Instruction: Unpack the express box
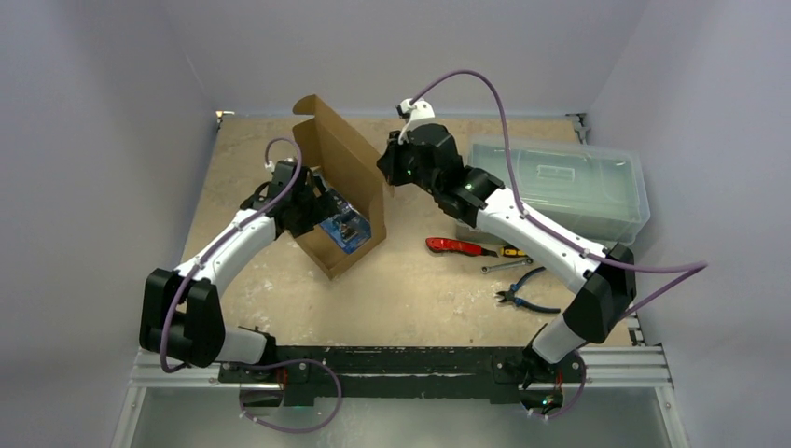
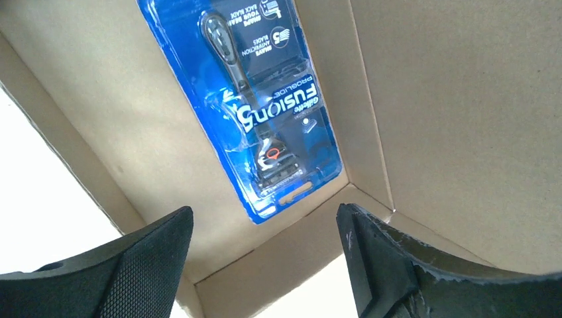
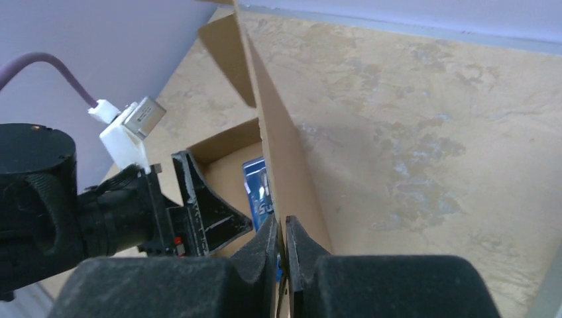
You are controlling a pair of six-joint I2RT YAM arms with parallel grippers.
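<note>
The express box [image 1: 328,255] is a brown cardboard mailer standing open left of the table's centre, its flap lid [image 1: 343,157] raised upright. A blue razor blister pack [image 1: 344,230] lies inside it and shows in the upper middle of the left wrist view [image 2: 265,112]. My left gripper [image 1: 317,201] is open and empty inside the box, just above the pack's lower end [image 2: 265,265]. My right gripper [image 1: 388,168] is shut on the edge of the raised flap [image 3: 283,245] and holds it up. The flap [image 3: 278,146] runs away from its fingers, with the left gripper [image 3: 199,205] visible beyond it.
A clear plastic lidded bin [image 1: 569,187] stands at the back right. A red utility knife [image 1: 457,246], a small wrench [image 1: 508,265] and blue-handled pliers [image 1: 524,295] lie right of the box under the right arm. Walls close in the table on three sides.
</note>
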